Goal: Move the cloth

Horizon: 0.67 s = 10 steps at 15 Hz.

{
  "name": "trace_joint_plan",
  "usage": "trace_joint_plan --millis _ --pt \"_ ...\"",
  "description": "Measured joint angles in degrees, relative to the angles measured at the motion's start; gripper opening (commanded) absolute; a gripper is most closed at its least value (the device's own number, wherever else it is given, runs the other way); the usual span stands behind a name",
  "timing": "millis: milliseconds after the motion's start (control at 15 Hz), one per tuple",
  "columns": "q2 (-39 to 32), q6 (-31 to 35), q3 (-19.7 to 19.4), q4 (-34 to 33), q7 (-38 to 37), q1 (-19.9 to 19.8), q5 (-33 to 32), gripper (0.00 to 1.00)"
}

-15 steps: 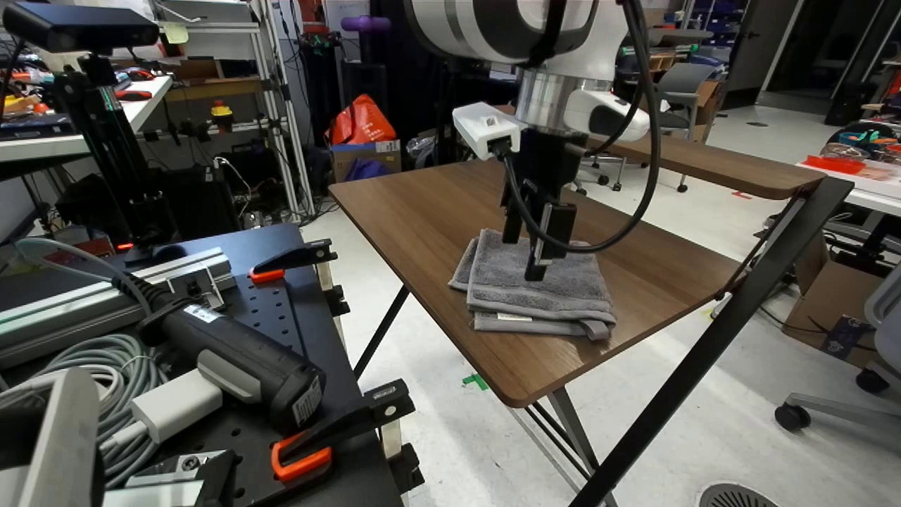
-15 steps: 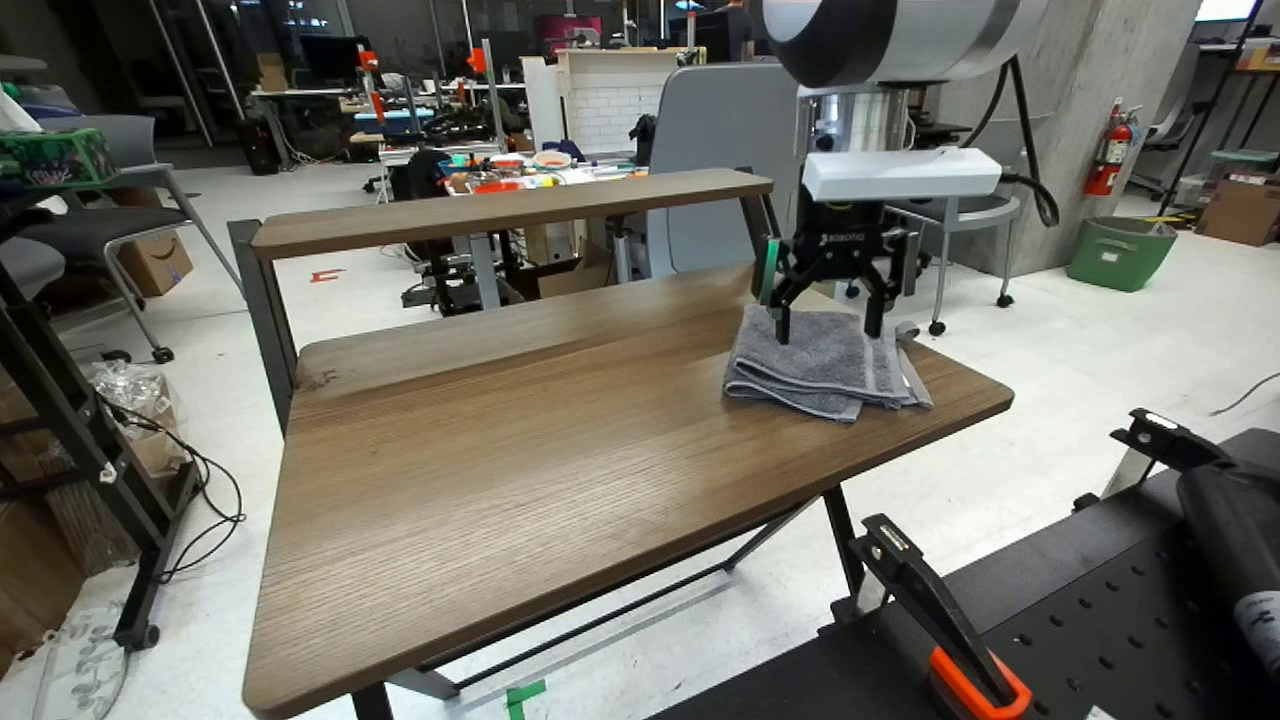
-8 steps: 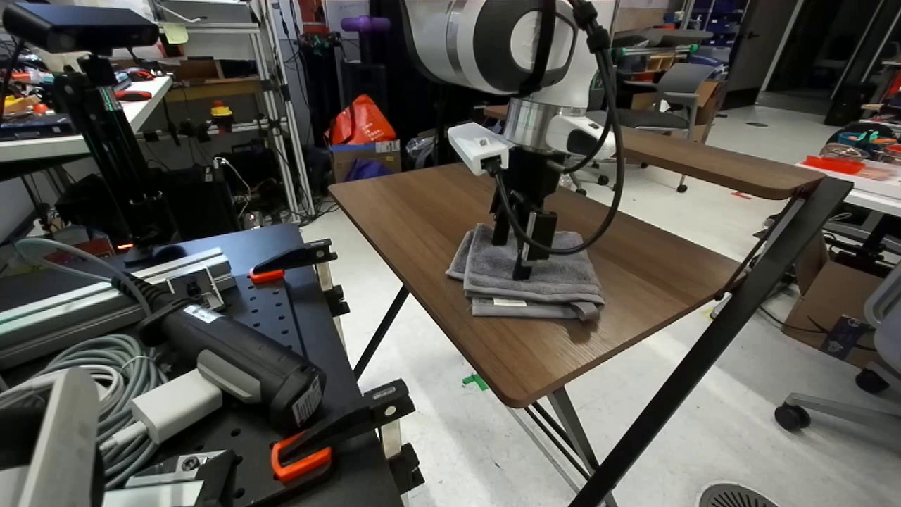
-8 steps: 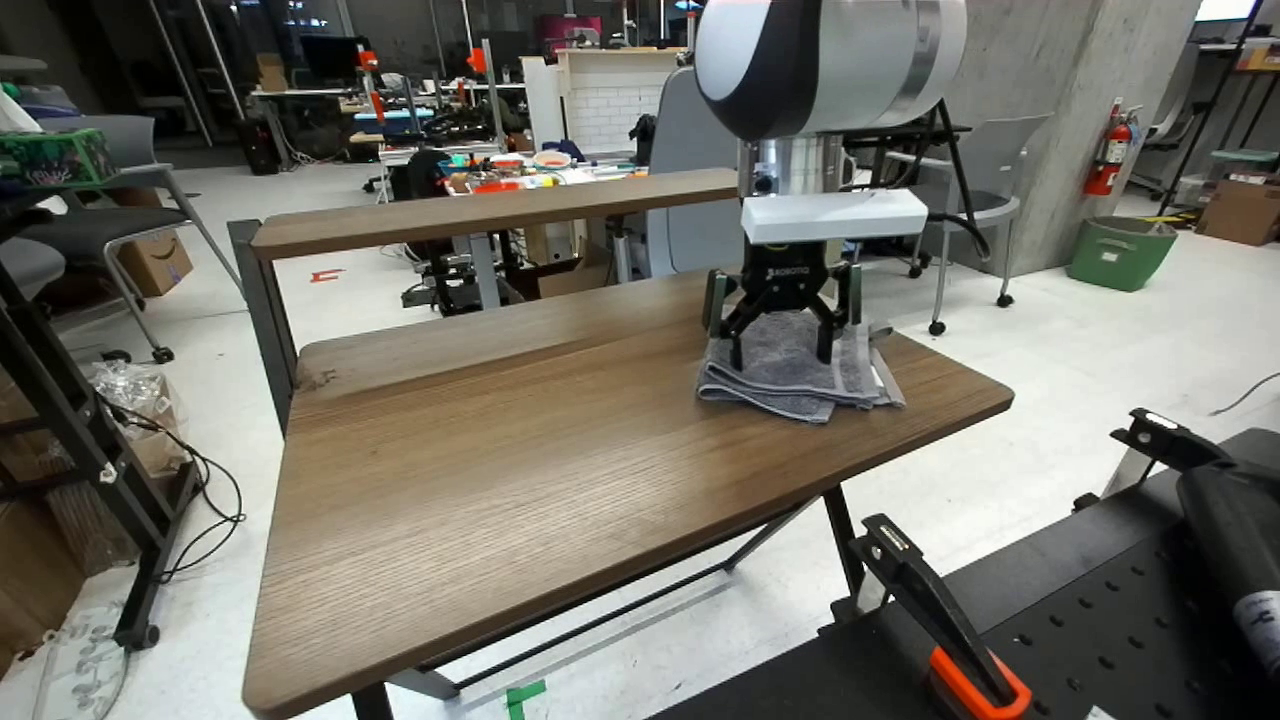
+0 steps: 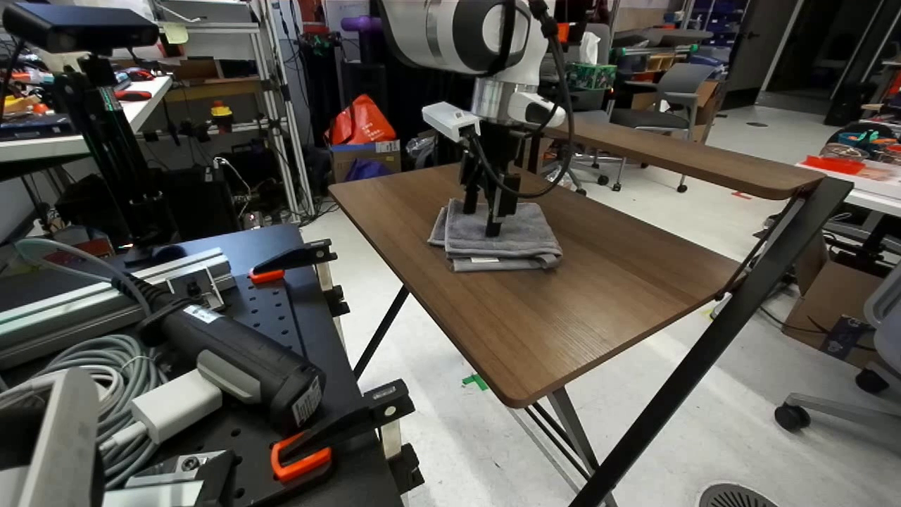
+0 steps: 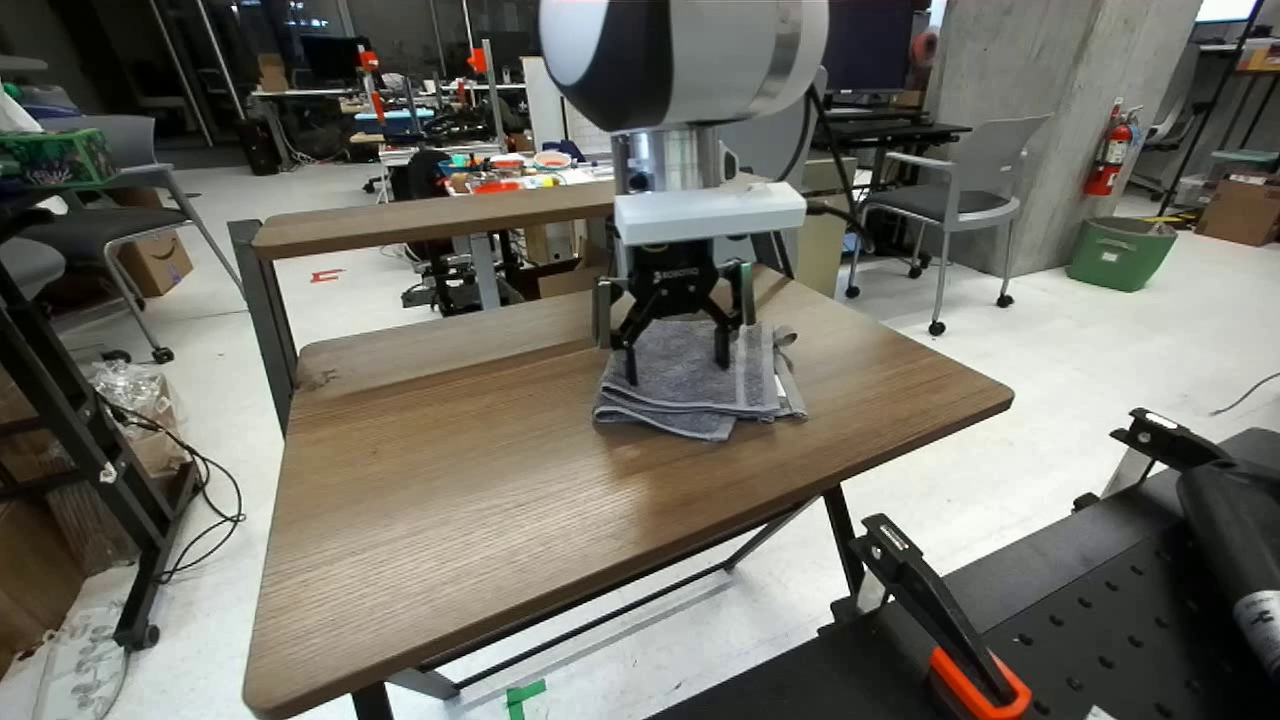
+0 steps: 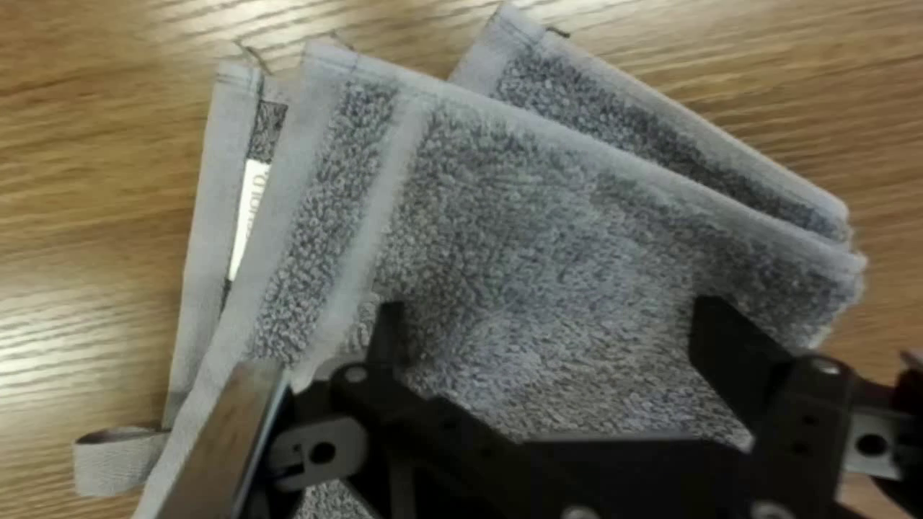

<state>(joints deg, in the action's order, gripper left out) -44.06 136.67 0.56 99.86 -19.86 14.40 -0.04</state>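
Cloth lies on table, right of centre in an exterior view; its label partly reads "HOLD". Gripper, marked ROBOTIQ: spread apart at cloth surface. Shelf spans far edge.

The brown wood-grain worktop offers open room beside the folded grey terry cloth, while a raised brown wooden shelf obstructs one long side.

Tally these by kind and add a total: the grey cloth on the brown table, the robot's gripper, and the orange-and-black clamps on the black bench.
Folded grey cloth: 1
Gripper: 1
Orange-and-black clamps: 2
Total: 4
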Motion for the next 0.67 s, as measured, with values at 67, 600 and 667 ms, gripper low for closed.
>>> trace_joint_plan --millis 67,600,667 --pt "-0.6 -0.8 0.1 -1.4 -0.1 1.1 0.0 1.0" --pt "-5.1 -5.3 0.3 -9.9 -0.9 5.9 -1.0 1.0" --pt "-5.4 -5.5 0.3 -10.4 -0.9 6.0 -1.0 1.0"
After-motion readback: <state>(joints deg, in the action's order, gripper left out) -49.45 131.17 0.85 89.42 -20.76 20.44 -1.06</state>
